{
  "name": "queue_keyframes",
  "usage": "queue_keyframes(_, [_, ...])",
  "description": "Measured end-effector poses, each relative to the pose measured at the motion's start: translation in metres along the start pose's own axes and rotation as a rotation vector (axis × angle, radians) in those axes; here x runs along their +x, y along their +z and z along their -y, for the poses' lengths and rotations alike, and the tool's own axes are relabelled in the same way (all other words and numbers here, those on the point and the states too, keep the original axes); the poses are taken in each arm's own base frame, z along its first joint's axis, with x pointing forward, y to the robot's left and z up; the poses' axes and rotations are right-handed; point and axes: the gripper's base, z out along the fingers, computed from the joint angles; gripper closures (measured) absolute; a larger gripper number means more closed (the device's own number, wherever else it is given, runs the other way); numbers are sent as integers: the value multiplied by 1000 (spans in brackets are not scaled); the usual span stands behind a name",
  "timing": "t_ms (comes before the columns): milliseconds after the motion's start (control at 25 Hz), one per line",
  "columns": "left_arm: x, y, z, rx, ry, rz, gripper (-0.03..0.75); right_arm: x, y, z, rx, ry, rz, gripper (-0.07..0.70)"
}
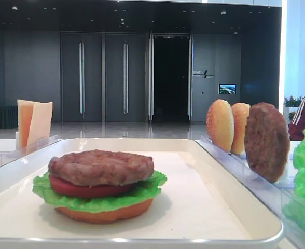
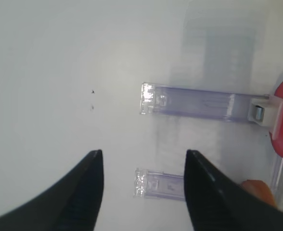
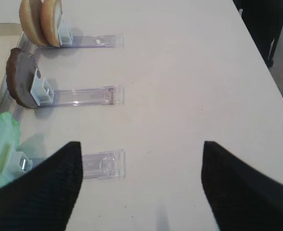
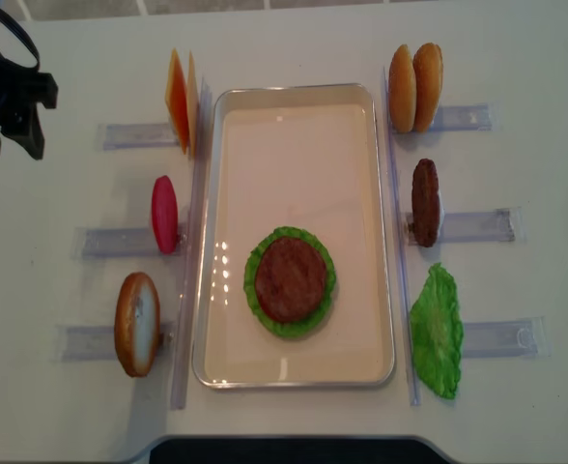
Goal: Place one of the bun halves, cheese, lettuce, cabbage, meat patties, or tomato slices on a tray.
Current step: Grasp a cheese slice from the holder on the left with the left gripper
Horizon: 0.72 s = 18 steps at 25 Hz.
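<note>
The cheese (image 4: 179, 101) stands on edge left of the tray (image 4: 361, 232), long axis upright, faces sideways. Both grippers' jaws gape wide, holding nothing.

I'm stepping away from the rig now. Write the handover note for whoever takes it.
Left gripper: open, empty, over bare table.
Right gripper: open, empty.
Tray: stack of bun half, lettuce, tomato, meat patty on top.
Left holders: cheese, tomato slice, bun half.
Right holders: two bun halves, patty, lettuce.
Left to do: possibly cheese next.
</note>
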Motion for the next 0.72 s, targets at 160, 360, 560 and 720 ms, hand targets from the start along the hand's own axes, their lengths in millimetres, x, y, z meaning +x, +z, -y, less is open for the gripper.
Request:
queue_keyframes(160, [0, 1, 0, 0, 0, -2, 307, 0, 0, 0, 1, 0, 0, 111])
queue_keyframes(360, [0, 1, 0, 0, 1, -3, 307, 0, 0, 0, 1, 0, 0, 111])
queue_keyframes(560, [-10, 10, 3, -1, 0, -23, 307, 0, 0, 0, 1, 0, 0, 111])
queue_keyframes(720, [-39, 18, 6, 2, -18, -11, 307, 0, 0, 0, 1, 0, 0, 111])
